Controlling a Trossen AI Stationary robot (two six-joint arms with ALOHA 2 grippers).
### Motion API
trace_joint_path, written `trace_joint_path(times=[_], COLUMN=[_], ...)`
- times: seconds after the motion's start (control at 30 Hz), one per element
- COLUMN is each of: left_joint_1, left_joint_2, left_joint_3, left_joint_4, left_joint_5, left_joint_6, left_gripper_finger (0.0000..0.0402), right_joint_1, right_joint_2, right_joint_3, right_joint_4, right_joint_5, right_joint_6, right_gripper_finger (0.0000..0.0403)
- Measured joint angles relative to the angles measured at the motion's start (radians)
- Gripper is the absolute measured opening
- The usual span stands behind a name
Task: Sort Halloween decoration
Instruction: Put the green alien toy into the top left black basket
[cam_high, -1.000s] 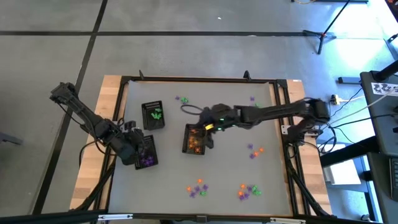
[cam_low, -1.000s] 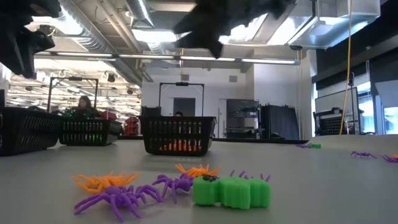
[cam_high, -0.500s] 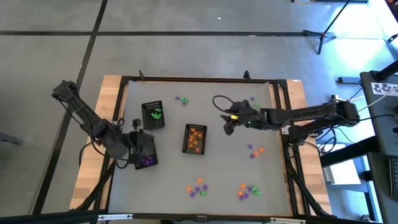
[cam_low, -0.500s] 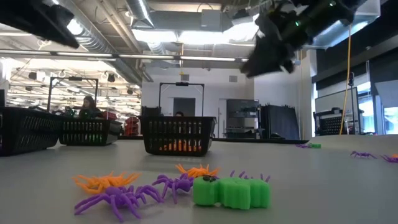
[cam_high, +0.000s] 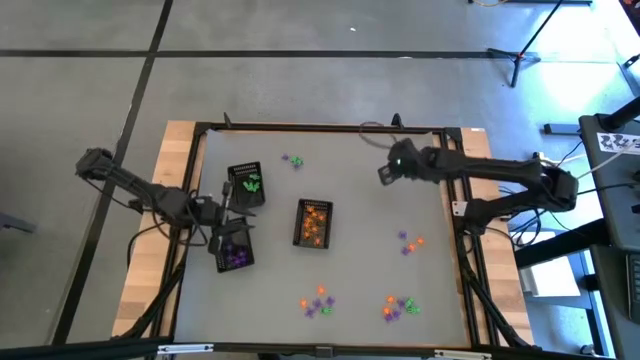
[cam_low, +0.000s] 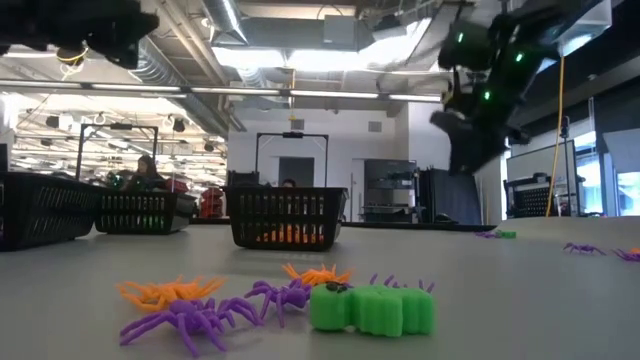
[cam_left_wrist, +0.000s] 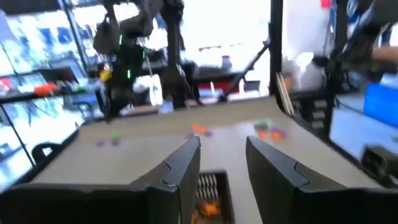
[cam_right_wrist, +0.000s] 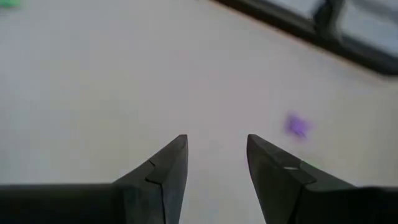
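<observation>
From above, my left gripper (cam_high: 222, 212) hangs over the left side of the grey table (cam_high: 370, 260), between the black rectangular tray with green trinkets (cam_high: 246, 186) and the black tray with purple trinkets (cam_high: 235, 255). My right gripper (cam_high: 384, 172) is up near the far right part of the table, over bare surface. A third black tray holding orange trinkets (cam_high: 313, 222) sits mid-table. Loose tiny plastic Halloween trinkets in orange, purple and green lie in clusters near the front edge (cam_high: 318, 301), (cam_high: 400, 306), with a few to the right (cam_high: 409, 241) and at the far side (cam_high: 293, 159).

At table height, a green blocky trinket (cam_low: 372, 308) lies just beside purple spiders (cam_low: 205, 315) and orange spiders (cam_low: 165, 291); the orange-filled tray (cam_low: 286, 217) stands behind them. My right gripper (cam_low: 470, 135) hangs high above the table.

Through my left wrist, my two dark fingers (cam_left_wrist: 180, 174) stand apart with nothing between them, above a tray edge showing orange pieces (cam_left_wrist: 205, 208).

Through my right wrist, my fingers (cam_right_wrist: 163, 171) are likewise spread and empty, over bare table with one purple trinket (cam_right_wrist: 297, 126) nearby.
</observation>
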Motion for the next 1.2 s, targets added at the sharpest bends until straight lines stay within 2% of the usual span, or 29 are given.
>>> trace_joint_path(times=[0.2,0.47,0.9,1.2], left_joint_1=[0.060,0.072,0.072,0.072], left_joint_2=[0.000,0.000,0.000,0.000], left_joint_3=[-0.006,-0.006,-0.006,-0.006], left_joint_4=[0.025,0.023,0.019,0.014], left_joint_5=[0.005,0.002,0.000,0.000], left_joint_6=[0.004,-0.004,-0.004,-0.005], left_gripper_finger=[0.0123,0.0123,0.0123,0.0123], right_joint_1=[-0.218,-0.333,-0.351,-0.349], right_joint_2=[0.050,0.129,0.335,0.384], right_joint_3=[0.000,0.000,0.003,0.006], right_joint_4=[-0.040,-0.057,-0.019,-0.016], right_joint_5=[-0.068,-0.088,-0.120,-0.118], right_joint_6=[-0.024,-0.054,-0.075,-0.080], right_gripper_finger=[0.0163,0.0163,0.0163,0.0150])
